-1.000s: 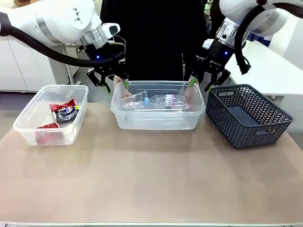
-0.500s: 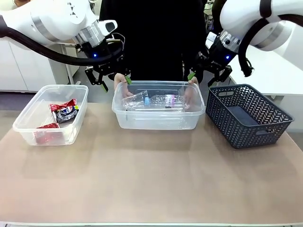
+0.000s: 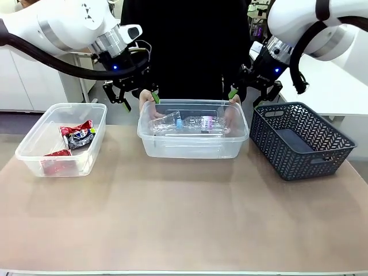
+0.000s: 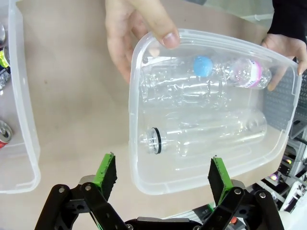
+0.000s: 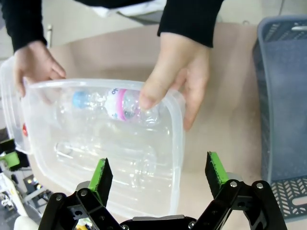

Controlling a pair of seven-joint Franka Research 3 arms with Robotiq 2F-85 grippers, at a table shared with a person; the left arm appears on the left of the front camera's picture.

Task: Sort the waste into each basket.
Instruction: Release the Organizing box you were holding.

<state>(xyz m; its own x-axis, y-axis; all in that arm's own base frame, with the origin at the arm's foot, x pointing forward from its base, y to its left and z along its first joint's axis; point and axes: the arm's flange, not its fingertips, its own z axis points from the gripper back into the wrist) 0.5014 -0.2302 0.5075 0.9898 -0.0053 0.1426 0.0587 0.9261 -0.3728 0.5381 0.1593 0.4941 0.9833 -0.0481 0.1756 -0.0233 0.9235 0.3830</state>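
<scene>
Both grippers, left and right, wide open; those bottles look light, slippery, crushable, so grab mid-body gently

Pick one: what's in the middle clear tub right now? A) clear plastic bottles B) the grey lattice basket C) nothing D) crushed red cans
A: the middle clear tub holds clear plastic bottles, one with a blue cap and a pink label, while the person's hands grip its far rim; the crushed red waste sits in the left tub.
</scene>
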